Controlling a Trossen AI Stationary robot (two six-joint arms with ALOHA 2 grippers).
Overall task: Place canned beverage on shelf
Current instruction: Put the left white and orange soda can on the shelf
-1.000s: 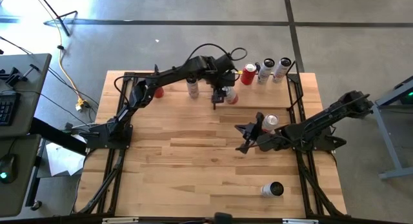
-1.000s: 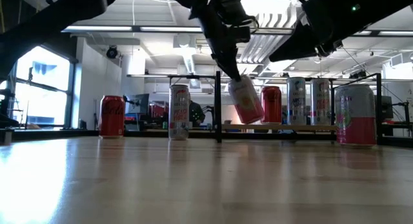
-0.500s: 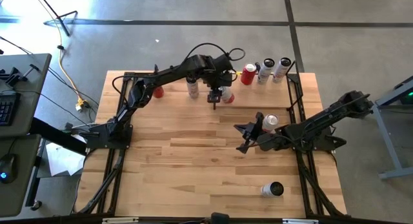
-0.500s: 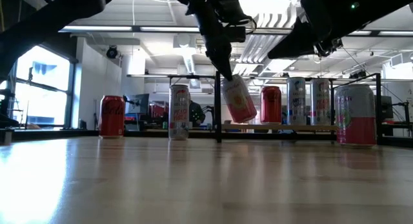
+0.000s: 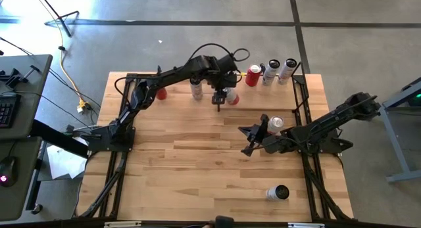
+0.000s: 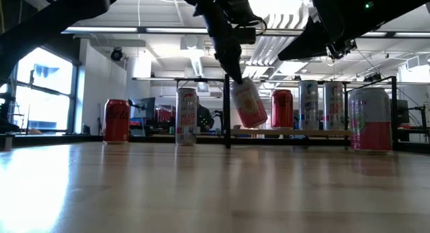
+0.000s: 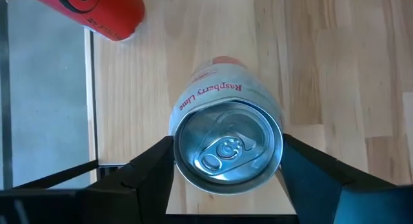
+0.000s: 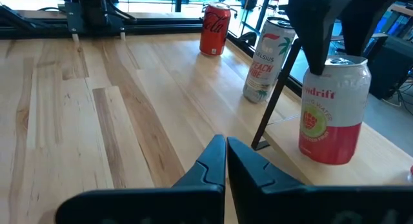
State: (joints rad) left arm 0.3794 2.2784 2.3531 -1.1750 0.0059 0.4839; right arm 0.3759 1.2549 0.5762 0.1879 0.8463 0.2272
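Left gripper (image 5: 224,96) clamped on a pink-and-white can (image 6: 248,103), fingers on either side of its top rim; can hangs tilted, lifted off the wood, over the near end of the shelf (image 6: 316,133) by the black upright plate (image 6: 227,112). Wrist view looks straight down on the can lid (image 7: 227,148). Shelf sits at the table's far edge, with a red can (image 5: 254,75) and two white cans (image 5: 271,72) on it. Right gripper (image 8: 225,161) pinched closed, holding nothing, parked mid-table right near another pink can (image 5: 276,125). Red cola can (image 6: 116,121) and white can (image 6: 186,116) stand on the table, left of the shelf.
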